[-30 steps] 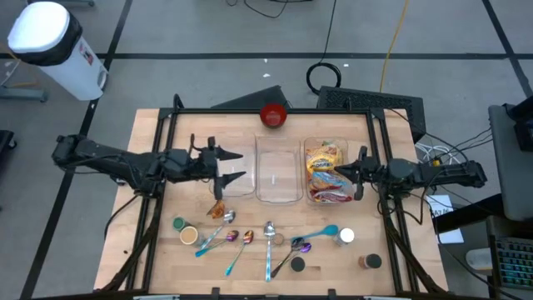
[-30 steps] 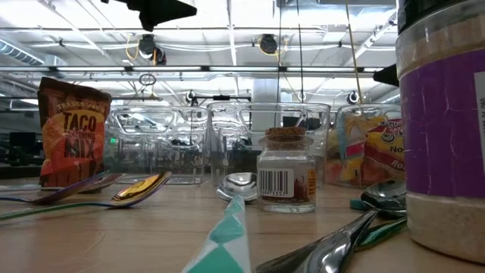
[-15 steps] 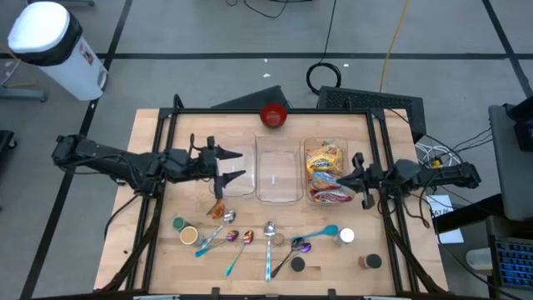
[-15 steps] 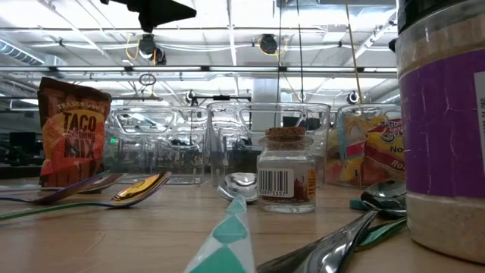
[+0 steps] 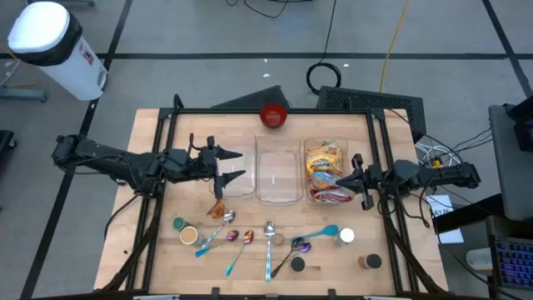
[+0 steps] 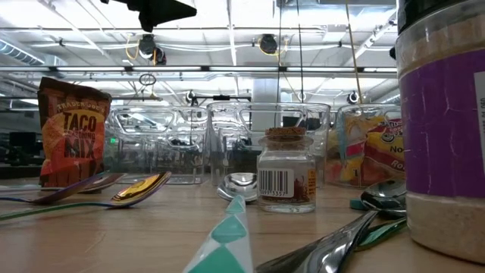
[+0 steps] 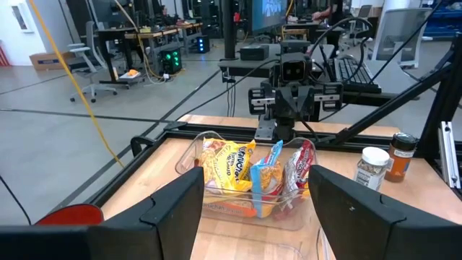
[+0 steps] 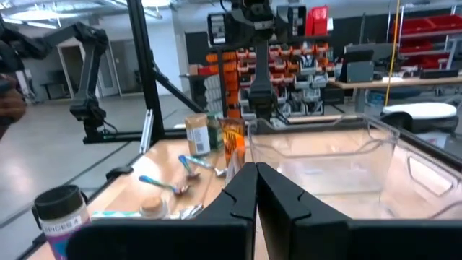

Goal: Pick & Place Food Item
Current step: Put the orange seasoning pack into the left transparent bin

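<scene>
Taco mix packet (image 5: 218, 207) just beside empty, parted left hand (image 5: 236, 166); right hand (image 5: 356, 175) pressed together.

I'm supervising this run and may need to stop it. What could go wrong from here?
The open left hand hovers over the left bin; descending, its fingers could strike the clear rim. The taco mix packet stands upright among spoons, so a grab may tip it or scatter them. The shut right hand sits at the packet-filled bin and could nudge it.
</scene>
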Robot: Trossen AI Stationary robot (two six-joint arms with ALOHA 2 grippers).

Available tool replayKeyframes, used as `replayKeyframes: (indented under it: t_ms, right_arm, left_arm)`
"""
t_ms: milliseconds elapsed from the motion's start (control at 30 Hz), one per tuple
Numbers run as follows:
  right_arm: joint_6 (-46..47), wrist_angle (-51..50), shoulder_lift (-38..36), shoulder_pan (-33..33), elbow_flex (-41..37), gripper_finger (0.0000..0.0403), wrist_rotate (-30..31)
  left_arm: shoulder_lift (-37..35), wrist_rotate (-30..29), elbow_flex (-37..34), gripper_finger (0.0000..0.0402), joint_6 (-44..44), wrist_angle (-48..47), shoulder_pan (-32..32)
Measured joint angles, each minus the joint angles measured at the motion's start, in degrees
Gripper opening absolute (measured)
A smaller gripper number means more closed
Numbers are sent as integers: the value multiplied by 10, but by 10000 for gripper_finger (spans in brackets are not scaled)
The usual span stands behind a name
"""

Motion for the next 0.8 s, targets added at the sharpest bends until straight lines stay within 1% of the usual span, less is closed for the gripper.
replayKeyframes:
  t_ms: [300,600,733,800]
  right_arm:
    - [1,-9,1,-1,-1,0,1]
    - [1,-9,1,-1,-1,0,1]
    - [1,-9,1,-1,-1,0,1]
    - [1,-9,1,-1,-1,0,1]
  left_arm:
    - [0,0,0,257,-7,0,0]
    - [0,1,0,257,-92,-1,0]
    - [0,1,0,257,-108,-1,0]
    - [0,6,0,257,-134,-2,-1]
